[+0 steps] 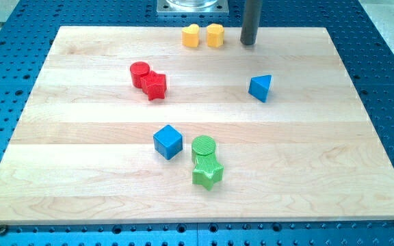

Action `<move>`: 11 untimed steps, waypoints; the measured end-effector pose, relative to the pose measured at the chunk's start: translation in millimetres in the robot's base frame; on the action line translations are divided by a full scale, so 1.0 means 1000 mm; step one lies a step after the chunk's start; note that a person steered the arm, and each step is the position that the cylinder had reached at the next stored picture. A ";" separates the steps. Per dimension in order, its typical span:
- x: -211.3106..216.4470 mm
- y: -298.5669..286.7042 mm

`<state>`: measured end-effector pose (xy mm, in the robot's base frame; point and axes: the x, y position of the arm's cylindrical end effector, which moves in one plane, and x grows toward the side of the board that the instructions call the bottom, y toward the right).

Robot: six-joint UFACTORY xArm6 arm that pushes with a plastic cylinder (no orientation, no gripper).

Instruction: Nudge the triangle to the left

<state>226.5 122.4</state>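
Note:
The blue triangle (260, 87) lies on the wooden board (320, 150), right of centre in the upper half. My tip (249, 43) is near the board's top edge, above the triangle and slightly to its left, well apart from it. Two yellow blocks, a heart shape (191, 35) and a hexagon shape (215, 35), sit just left of the tip.
A red cylinder (140, 72) and red star (155, 85) touch at upper left. A blue cube (167, 142) sits at centre-left. A green cylinder (203, 147) and green star (207, 173) sit together near the bottom centre. Blue perforated table surrounds the board.

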 end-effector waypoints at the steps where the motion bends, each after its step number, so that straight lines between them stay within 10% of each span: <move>1: -0.003 -0.044; 4: -0.002 -0.016; 8: 0.157 0.014; 11: 0.175 0.049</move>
